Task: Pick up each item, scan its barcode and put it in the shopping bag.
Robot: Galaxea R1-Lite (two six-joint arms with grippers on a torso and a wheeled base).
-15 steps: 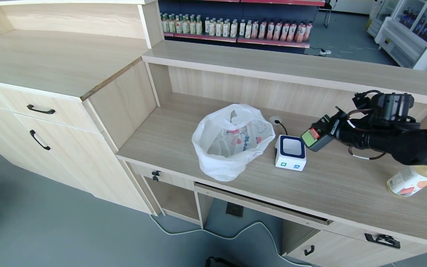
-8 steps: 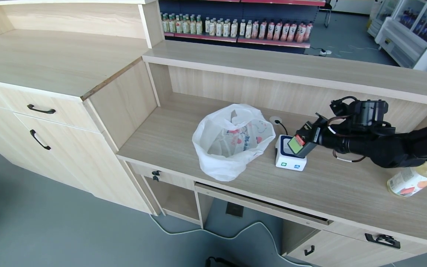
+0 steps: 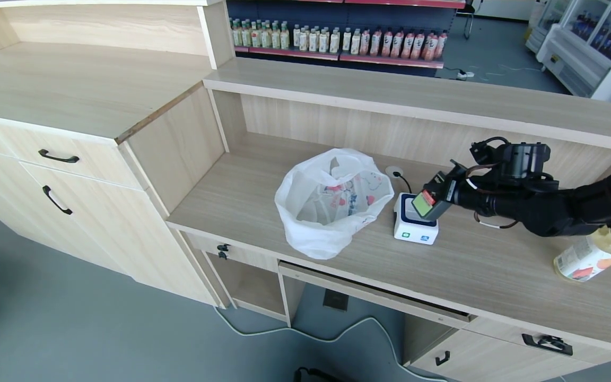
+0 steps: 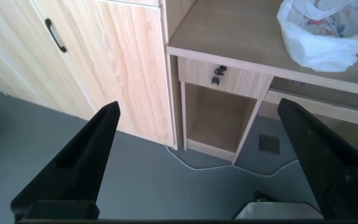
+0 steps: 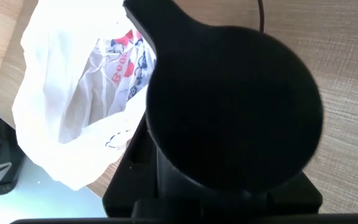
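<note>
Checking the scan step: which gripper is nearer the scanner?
Right. The right gripper holds an item just above the scanner; the left gripper hangs over the floor beyond the bag.

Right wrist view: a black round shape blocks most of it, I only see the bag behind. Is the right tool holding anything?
Observer: Yes. The right tool is shut on a small dark pack with a green and red face, held just above the white scanner.
Operator: Anything else on the counter waiting to be scanned?
Observer: One bottle of pale drink, near the right end of the counter, partly under the right arm. It stands upright.
</note>
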